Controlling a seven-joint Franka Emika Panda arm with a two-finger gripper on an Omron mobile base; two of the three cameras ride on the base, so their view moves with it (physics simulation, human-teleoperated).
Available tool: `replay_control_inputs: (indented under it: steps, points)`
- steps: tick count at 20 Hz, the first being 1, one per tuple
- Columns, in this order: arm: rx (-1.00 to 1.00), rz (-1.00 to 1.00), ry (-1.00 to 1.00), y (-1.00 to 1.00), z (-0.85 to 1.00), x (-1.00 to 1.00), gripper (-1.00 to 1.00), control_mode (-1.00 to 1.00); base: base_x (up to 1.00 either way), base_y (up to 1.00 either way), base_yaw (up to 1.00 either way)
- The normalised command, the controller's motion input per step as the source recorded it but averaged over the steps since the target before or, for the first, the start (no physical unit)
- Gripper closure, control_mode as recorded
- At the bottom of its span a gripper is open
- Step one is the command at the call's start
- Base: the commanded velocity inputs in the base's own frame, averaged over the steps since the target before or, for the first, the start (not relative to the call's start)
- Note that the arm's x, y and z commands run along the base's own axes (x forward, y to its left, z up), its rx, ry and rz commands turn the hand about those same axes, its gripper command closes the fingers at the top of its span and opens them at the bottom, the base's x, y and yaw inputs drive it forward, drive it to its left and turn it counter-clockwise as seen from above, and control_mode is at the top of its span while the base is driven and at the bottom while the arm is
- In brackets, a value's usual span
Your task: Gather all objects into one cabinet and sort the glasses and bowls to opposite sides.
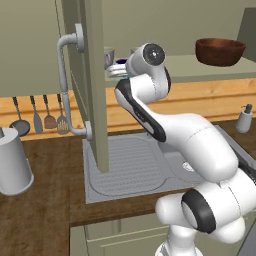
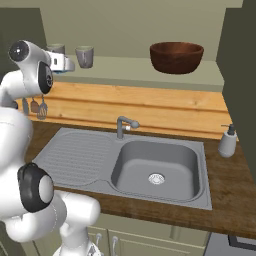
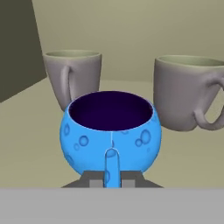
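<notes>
Blue mug (image 3: pixel 111 131) is gripped at its near rim by the gripper (image 3: pixel 111 177), glasses (image 3: pixel 74 78) just beyond.

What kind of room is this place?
Most likely a home kitchen: a steel sink with a tap set in a wooden counter, and utensils hanging on the wall.
</notes>
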Motion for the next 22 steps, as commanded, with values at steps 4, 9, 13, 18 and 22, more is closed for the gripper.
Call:
replay_control_inputs:
  steps: [4,9,13,18,22]
  points:
    - [0.0,0.0,0.0,0.06,-0.06,0.21,1.0,-1.0,0.0,0.0,0.0]
    - [0.0,0.0,0.0,0.04,-0.01,0.22,1.0,-1.0,0.0,0.0,0.0]
    - [0.0,0.0,0.0,0.0,0.0,0.18,1.0,-1.0,0.0,0.0,0.0]
    - [0.0,0.0,0.0,0.01,0.0,0.16,-1.0,-1.0,0.0,0.0,0.0]
    - [0.0,0.0,0.0,0.0,0.0,0.0,-1.0,-1.0,0.0,0.0,0.0]
